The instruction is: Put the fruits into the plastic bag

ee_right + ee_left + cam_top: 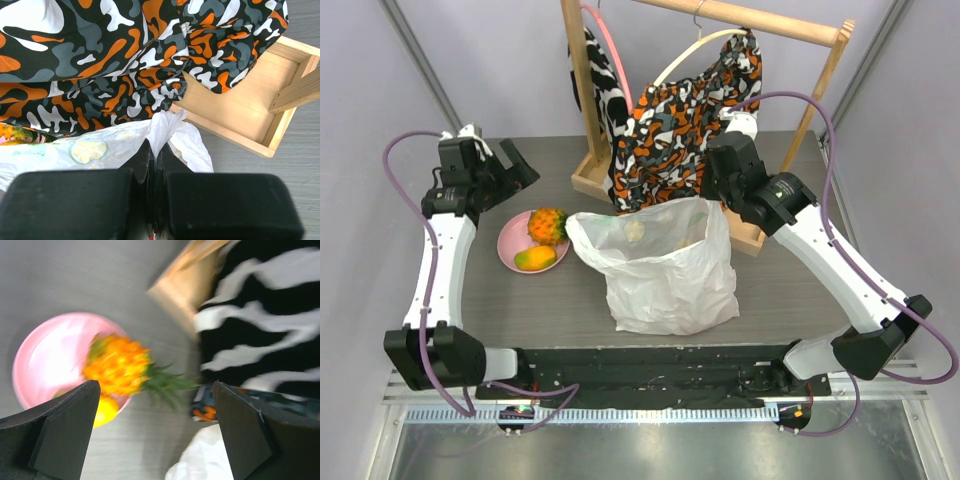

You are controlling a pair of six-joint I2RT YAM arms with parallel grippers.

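Far left of the plastic bag [665, 280], my left gripper [517, 166] hangs with its jaws spread wide, holding nothing. Just left of the bag sits a pink plate [508, 243] carrying the pineapple [547, 224] and the mango [536, 259]. The bag stands with its mouth open. At the bag's far right rim, my right gripper [154, 155] is pinched tight on the thin plastic. A patterned cloth [680, 130] hangs behind the bag.

A dark grey wood-grain bench [550, 310] stands between pale lilac walls [490, 60]. At its far edge a light wooden garment rack [578, 90] rises from a shallow tray base [250, 105], draped with orange-black-white patterned cloth [670, 140]. A metal ledge [640, 455] gleams along the near side.
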